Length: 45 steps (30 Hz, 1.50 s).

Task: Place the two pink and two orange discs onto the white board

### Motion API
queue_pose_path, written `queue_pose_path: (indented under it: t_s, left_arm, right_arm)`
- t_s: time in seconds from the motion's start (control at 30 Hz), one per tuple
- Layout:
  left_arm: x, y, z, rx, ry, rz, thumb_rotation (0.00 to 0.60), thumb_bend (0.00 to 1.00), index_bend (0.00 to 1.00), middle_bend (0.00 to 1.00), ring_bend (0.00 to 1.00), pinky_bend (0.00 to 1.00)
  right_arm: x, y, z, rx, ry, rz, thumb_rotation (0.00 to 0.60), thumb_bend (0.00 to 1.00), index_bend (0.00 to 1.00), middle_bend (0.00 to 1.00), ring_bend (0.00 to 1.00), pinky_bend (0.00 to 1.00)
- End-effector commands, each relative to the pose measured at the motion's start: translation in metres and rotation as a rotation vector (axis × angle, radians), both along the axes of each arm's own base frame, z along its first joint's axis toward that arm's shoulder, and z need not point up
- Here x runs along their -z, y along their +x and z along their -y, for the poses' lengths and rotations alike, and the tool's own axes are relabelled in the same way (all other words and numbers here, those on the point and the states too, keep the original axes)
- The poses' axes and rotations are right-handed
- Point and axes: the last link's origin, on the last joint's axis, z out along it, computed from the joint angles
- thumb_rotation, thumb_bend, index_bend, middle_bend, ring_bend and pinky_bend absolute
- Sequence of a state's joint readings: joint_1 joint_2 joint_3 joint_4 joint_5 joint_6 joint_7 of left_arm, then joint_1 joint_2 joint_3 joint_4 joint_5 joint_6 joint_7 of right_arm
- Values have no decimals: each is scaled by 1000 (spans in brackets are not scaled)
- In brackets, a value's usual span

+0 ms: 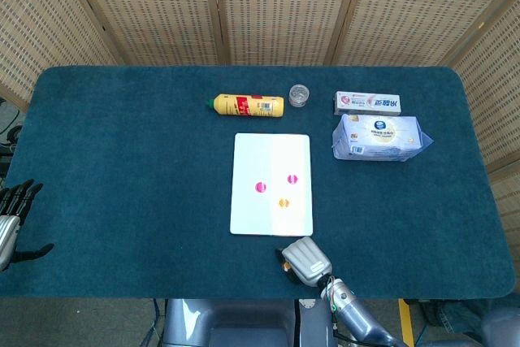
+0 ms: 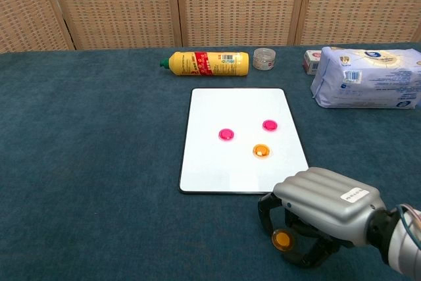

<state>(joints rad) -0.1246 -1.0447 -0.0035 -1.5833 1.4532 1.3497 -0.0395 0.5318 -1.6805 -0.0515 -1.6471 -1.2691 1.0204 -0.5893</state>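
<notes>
The white board (image 2: pixel 237 106) lies mid-table and carries two pink discs (image 2: pixel 225 134) (image 2: pixel 270 125) and one orange disc (image 2: pixel 261 151). In the head view the same board (image 1: pixel 271 152) shows the pink discs (image 1: pixel 260 187) (image 1: pixel 292 179) and the orange disc (image 1: pixel 283 202). A second orange disc (image 2: pixel 283 239) is just off the board's near right corner. My right hand (image 2: pixel 322 215) curls over it and pinches it between thumb and fingertip. Near the table's front edge, that disc shows between the right hand's fingers. My left hand (image 1: pixel 12 221) hangs over the table's left edge, fingers spread, holding nothing.
Behind the board a yellow bottle (image 2: pixel 207 63) lies on its side beside a small clear jar (image 2: pixel 264 58). A toothpaste box (image 1: pixel 368 103) and a tissue pack (image 2: pixel 367 78) sit at the back right. Wicker screens close off the far side.
</notes>
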Motion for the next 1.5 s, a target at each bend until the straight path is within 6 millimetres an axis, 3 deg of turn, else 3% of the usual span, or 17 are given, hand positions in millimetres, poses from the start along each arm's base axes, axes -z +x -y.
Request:
queue_pose_path:
  t_s: [0.03, 0.63, 1.17, 1.5]
  left_arm:
    - [0, 0, 0, 0, -1, 0, 600, 0, 0, 0, 0, 0]
    - [0, 0, 0, -2, -2, 0, 600, 0, 0, 0, 0, 0]
    - [-2, -2, -2, -11, -4, 8, 600, 0, 0, 0, 0, 0]
    - [-2, -3, -4, -17, -6, 10, 600, 0, 0, 0, 0, 0]
  right_arm:
    - [0, 0, 1, 1, -2, -3, 600, 363, 480, 931, 935, 1000]
    - [-9, 17, 16, -29, -53, 16, 600, 388, 492, 930, 934, 1000]
    - [-11, 64, 67, -63, -167, -10, 600, 388, 491, 931, 935, 1000]
    - [4, 85, 79, -75, -172, -47, 600, 386, 492, 931, 934, 1000]
